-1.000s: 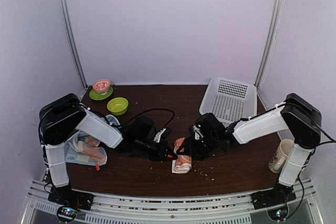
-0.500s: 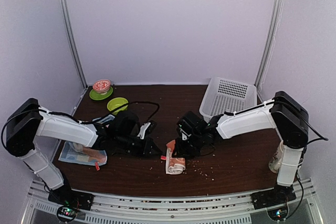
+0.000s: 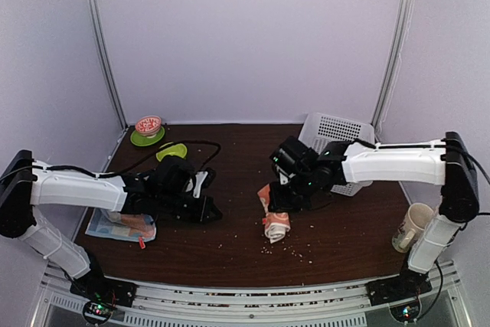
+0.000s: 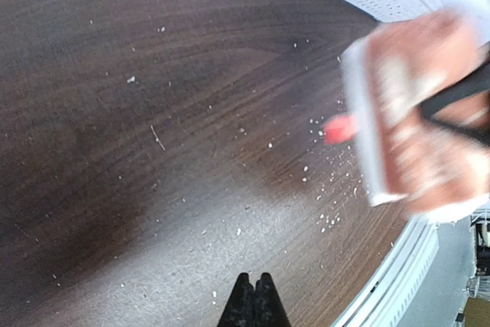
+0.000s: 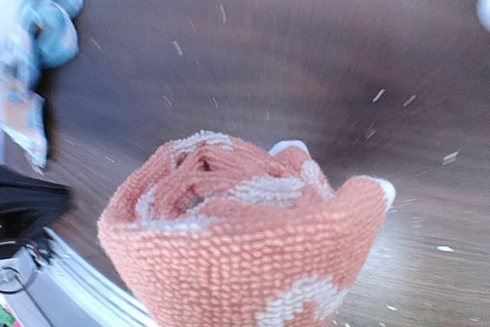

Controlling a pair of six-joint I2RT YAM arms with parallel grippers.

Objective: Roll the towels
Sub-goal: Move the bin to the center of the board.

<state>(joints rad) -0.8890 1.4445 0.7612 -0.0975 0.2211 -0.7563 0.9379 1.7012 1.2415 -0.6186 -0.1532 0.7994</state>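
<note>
Orange towel (image 3: 276,223), blue towel (image 3: 107,227): two.

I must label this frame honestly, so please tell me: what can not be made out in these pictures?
- Right hand: in the right wrist view the orange towel hides its fingers; open or shut is unclear.
- Orange towel, left wrist view: motion blur, and the right edge cuts it off; print unreadable.
- Blue towel, top view: the left arm covers most of it.
- Green bowl, top view: partly behind the left arm.
</note>
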